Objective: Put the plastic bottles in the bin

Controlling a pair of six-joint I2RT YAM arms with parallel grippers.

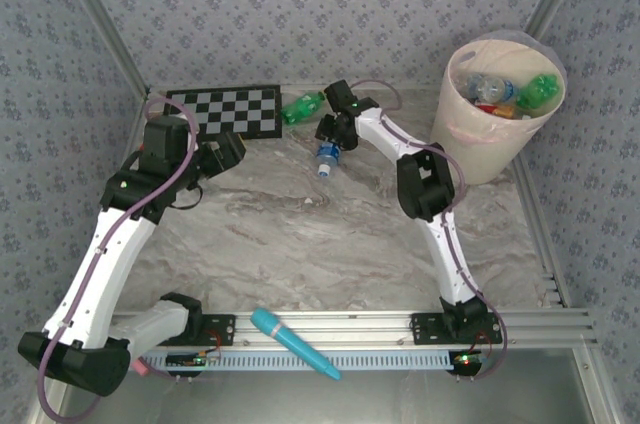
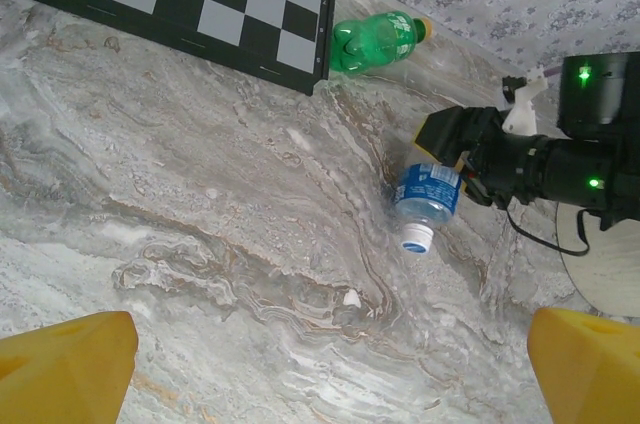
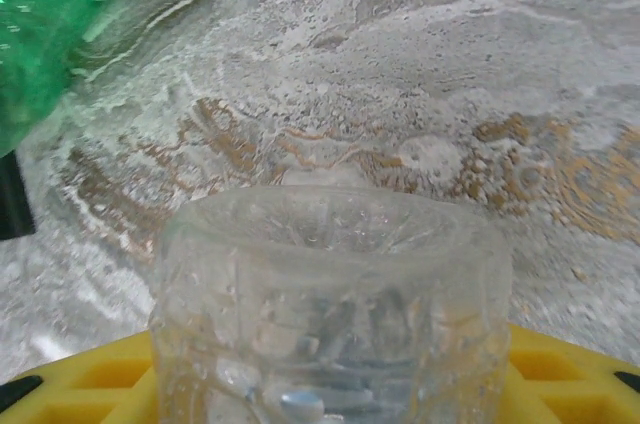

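Note:
A clear bottle [image 1: 326,156] with a blue label and white cap lies on the marble table, cap toward me. My right gripper [image 1: 328,134] stands at its base end, with the yellow fingers [image 3: 60,384] pressed against both sides of the bottle [image 3: 330,324]. The left wrist view has that bottle [image 2: 427,194] with the right gripper [image 2: 452,149] around its far end. A green bottle [image 1: 302,106] lies just behind, beside the chessboard. The bin [image 1: 500,139] stands at the back right with several bottles [image 1: 495,92] inside. My left gripper [image 1: 228,152] hovers open over bare table, fingertips [image 2: 65,364] wide apart.
A black-and-white chessboard [image 1: 235,111] lies flat at the back left. A teal microphone [image 1: 295,342] rests on the front rail between the arm bases. Patterned walls close the table in on three sides.

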